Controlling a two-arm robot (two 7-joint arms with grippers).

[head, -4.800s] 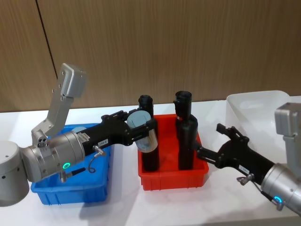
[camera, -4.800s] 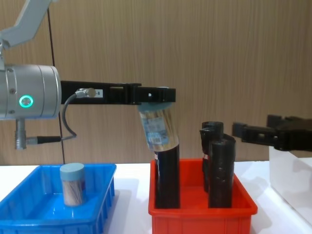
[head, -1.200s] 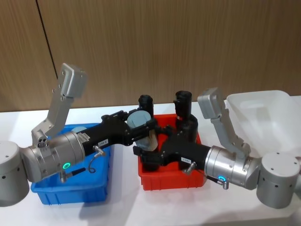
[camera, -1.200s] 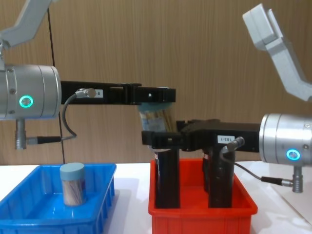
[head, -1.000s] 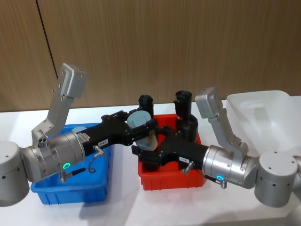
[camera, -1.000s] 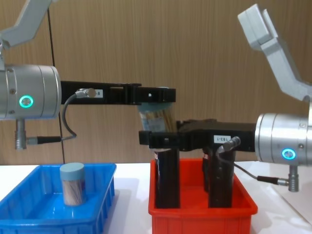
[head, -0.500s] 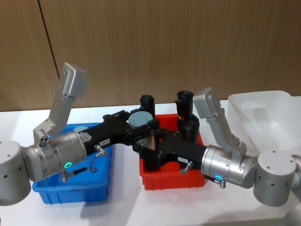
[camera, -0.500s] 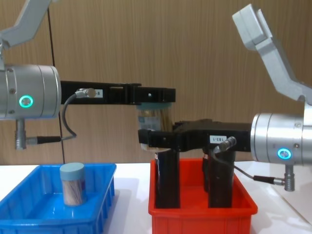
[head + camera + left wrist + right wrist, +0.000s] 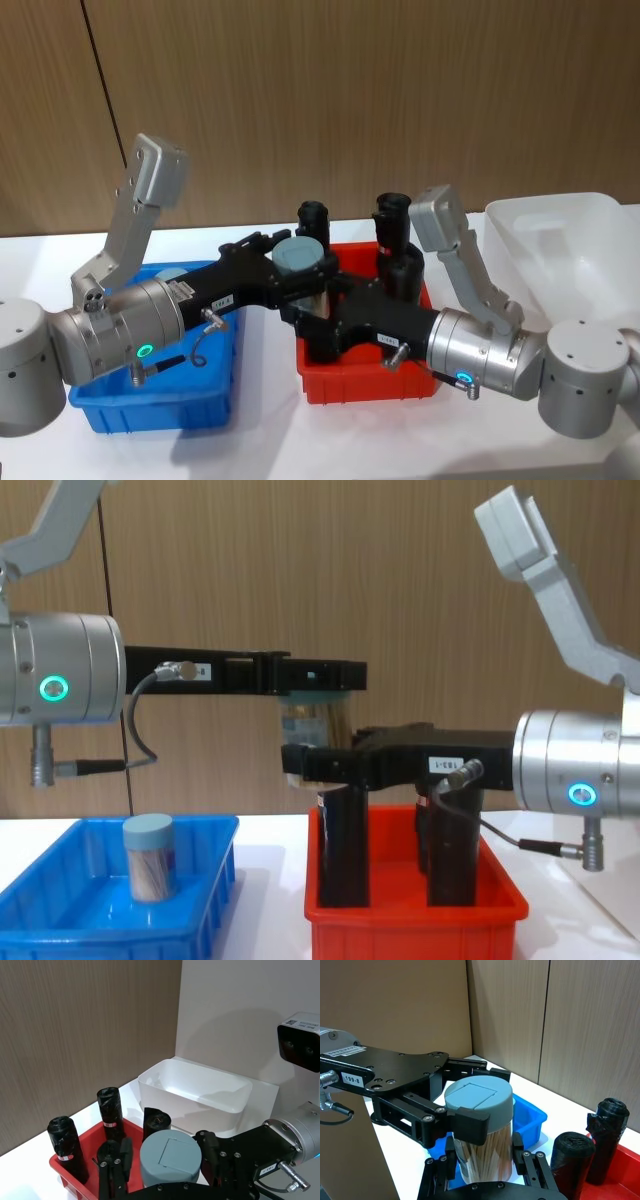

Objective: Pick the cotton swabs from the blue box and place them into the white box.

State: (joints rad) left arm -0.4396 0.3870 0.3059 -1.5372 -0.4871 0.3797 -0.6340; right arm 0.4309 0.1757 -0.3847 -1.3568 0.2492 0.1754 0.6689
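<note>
**Two grippers, one tub**

The left gripper releases the lid of a cotton swab tub above the red bin. The right wrist view shows the right gripper pinching its clear body. In the chest view, a second tub stands upright in the blue box. The white box sits right of the bin.

Two silver arms with black end effectors.
The left arm and right arm have round brushed-metal joints, green and blue ring lights, boxy grey links and thin black cables; the left end effector and right end effector show screws and white number tags.
</note>
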